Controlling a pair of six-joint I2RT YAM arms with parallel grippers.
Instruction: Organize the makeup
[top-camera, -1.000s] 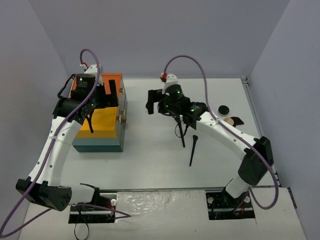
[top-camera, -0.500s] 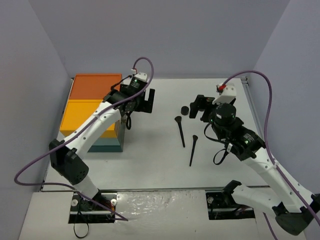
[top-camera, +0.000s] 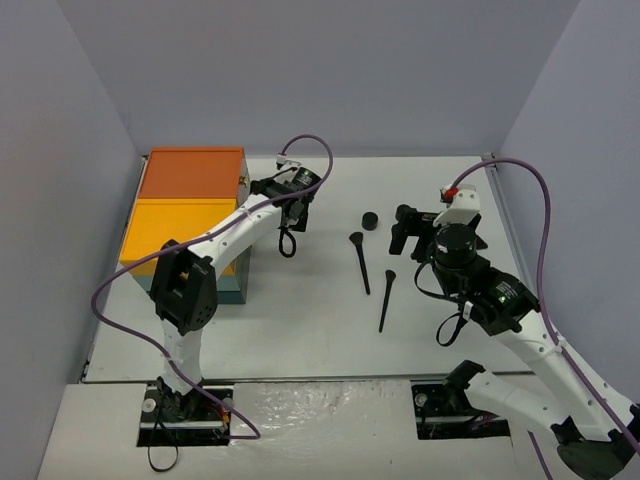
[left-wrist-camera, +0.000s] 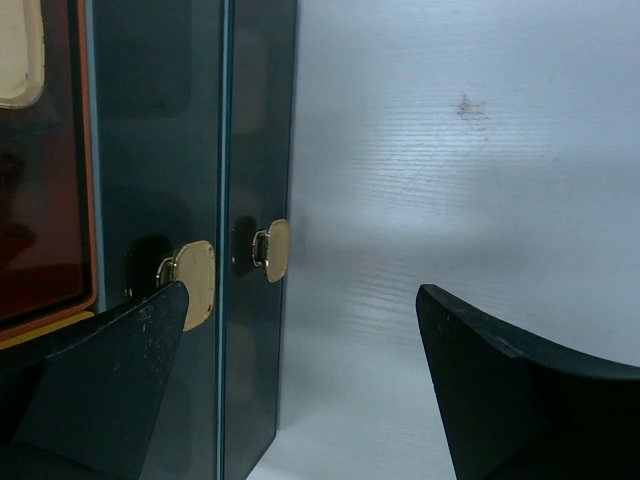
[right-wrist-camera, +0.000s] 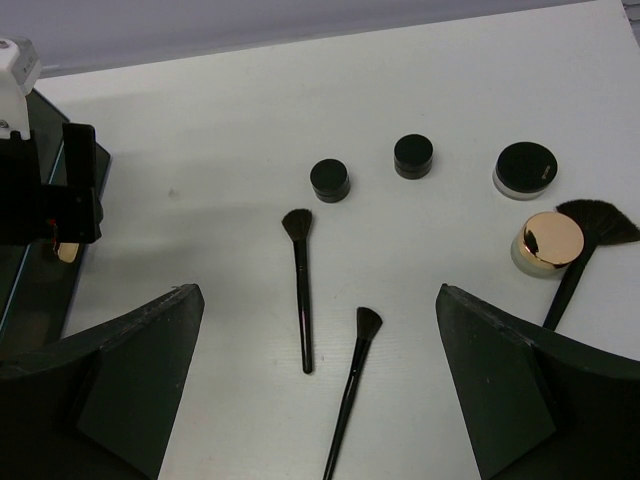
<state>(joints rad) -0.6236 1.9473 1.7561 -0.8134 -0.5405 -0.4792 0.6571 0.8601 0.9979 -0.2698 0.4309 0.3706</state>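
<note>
Two slim black brushes (top-camera: 360, 262) (top-camera: 386, 298) lie on the white table between the arms, and a round black jar (top-camera: 369, 220) stands just behind them. The right wrist view shows both brushes (right-wrist-camera: 301, 290) (right-wrist-camera: 352, 385), three black jars (right-wrist-camera: 329, 180) (right-wrist-camera: 414, 156) (right-wrist-camera: 524, 168), a gold-lidded jar (right-wrist-camera: 547, 243) and a fan brush (right-wrist-camera: 585, 250). My right gripper (right-wrist-camera: 315, 390) is open and empty above the brushes, and it also shows in the top view (top-camera: 405, 232). My left gripper (left-wrist-camera: 300, 400) is open and empty beside the box's clasp side, and it also shows in the top view (top-camera: 288, 232).
The big orange-topped teal box (top-camera: 190, 210) stands at the left. Its teal side with two gold clasps (left-wrist-camera: 272, 248) fills the left of the left wrist view. Grey walls close in the table on three sides.
</note>
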